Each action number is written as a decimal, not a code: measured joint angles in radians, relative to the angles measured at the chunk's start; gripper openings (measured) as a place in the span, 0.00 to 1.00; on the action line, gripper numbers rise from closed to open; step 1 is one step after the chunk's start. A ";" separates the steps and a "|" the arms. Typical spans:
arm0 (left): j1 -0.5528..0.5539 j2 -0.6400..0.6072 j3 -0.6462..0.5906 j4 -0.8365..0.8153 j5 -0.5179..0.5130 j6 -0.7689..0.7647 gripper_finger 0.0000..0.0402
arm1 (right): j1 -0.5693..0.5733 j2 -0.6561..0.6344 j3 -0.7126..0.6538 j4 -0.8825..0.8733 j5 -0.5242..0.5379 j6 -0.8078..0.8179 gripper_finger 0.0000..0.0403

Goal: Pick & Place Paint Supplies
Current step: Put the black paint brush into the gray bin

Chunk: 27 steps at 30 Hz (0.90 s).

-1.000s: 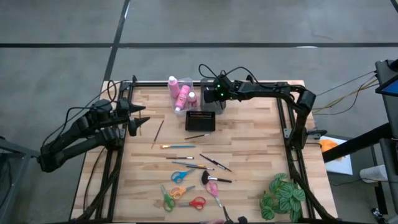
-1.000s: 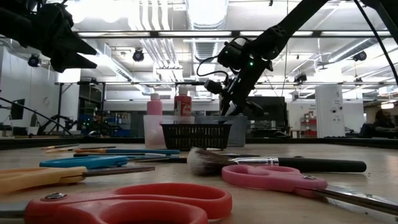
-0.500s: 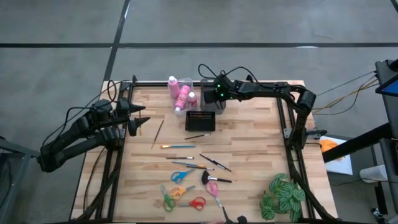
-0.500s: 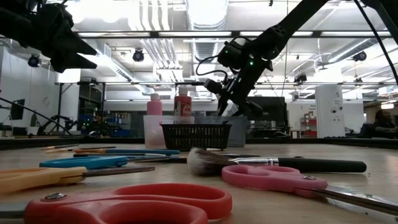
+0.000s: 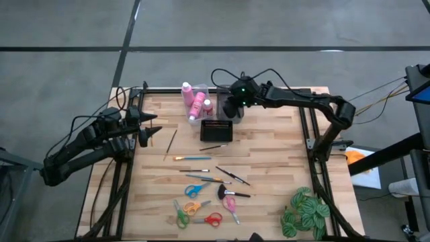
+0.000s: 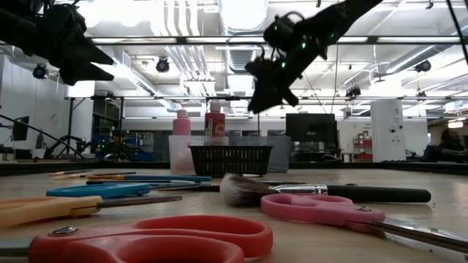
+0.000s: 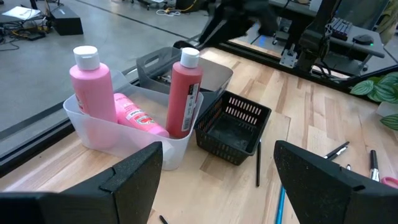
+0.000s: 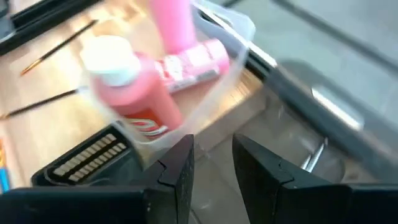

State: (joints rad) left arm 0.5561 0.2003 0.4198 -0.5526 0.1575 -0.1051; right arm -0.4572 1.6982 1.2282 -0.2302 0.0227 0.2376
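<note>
Three pink bottles with white caps [image 7: 185, 93] sit in a clear bin [image 5: 195, 102] at the table's far middle; two stand upright and one lies slanted between them. Beside it are a black mesh basket [image 5: 216, 130] and a grey bin [image 7: 161, 62]. Thin paintbrushes [image 5: 193, 158] lie flat on the wood, and coloured scissors [image 5: 195, 190] lie near the front edge. My right gripper [image 8: 212, 158] hovers over the grey bin and basket, narrowly open with nothing between its fingers. My left gripper [image 7: 217, 168] waits wide open at the table's left side.
A green leafy plant [image 5: 306, 212] stands at the near right corner. A broad makeup-style brush [image 6: 292, 191] and pink scissors [image 6: 322, 208] lie close to the front edge. Bare wood lies on the right half, between the basket and the plant.
My right gripper has risen from just above the bins at the table's far middle to well clear of them, rolling about its own axis as it went. The bottles, bins, brushes and scissors have stayed where they were.
</note>
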 joint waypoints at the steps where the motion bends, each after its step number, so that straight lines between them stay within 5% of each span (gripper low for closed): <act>1: 0.000 0.000 0.000 0.000 0.000 0.000 0.77 | 0.009 -0.012 0.000 0.000 0.000 -0.033 0.27; 13: 0.000 0.000 0.000 0.000 0.000 0.000 0.77 | 0.145 -0.100 -0.064 0.009 -0.046 -0.240 0.27; 27: 0.000 0.000 0.000 0.000 0.000 0.000 0.77 | 0.383 -0.141 -0.273 0.316 -0.101 -0.060 0.27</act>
State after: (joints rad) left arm 0.5561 0.2004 0.4198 -0.5522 0.1576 -0.1051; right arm -0.0740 1.5574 0.9550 0.0862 -0.0788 0.1777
